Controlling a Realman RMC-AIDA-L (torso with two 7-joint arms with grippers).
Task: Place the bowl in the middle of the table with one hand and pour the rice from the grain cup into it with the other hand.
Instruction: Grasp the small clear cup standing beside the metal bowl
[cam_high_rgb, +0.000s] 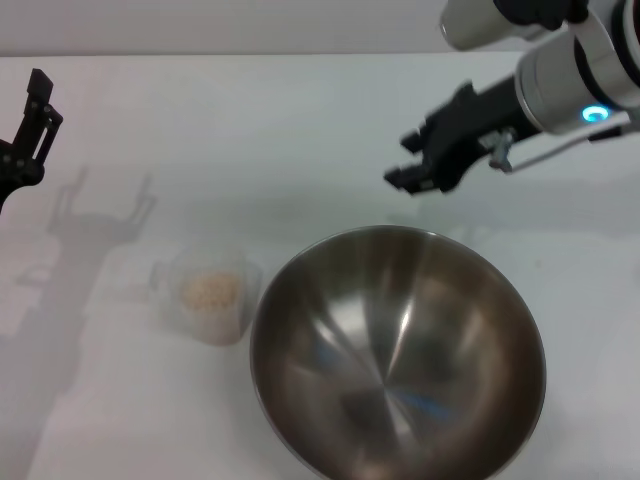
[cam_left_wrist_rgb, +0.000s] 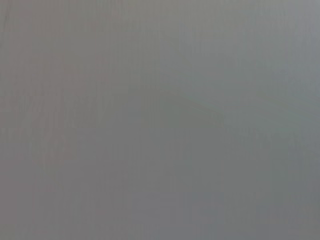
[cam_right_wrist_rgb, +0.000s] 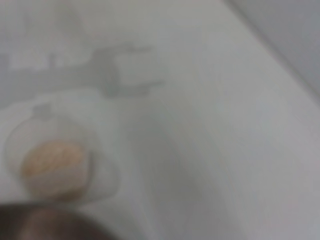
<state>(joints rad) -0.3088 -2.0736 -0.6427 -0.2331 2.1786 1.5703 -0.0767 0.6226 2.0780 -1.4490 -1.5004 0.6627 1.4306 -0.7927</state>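
Bowl (cam_high_rgb: 398, 352) sits empty beside the grain cup (cam_high_rgb: 208, 296) w/ rice (cam_high_rgb: 209, 290), right gripper (cam_high_rgb: 412, 168) apparently open above its far rim, left gripper (cam_high_rgb: 30, 125) spread far off: reaching risks toppling the cup.

Right arm (cam_high_rgb: 570, 75): silver-grey cylinder, glowing blue ring light, black right gripper (cam_high_rgb: 408, 160). Left gripper (cam_high_rgb: 25, 125): black.

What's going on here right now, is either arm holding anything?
Neither. The bowl sits empty on the table, with the cup right beside it on its left, rice still inside. The right gripper hangs open in the air just beyond the bowl's far rim, holding nothing. The left gripper is up at the table's far left, away from both.
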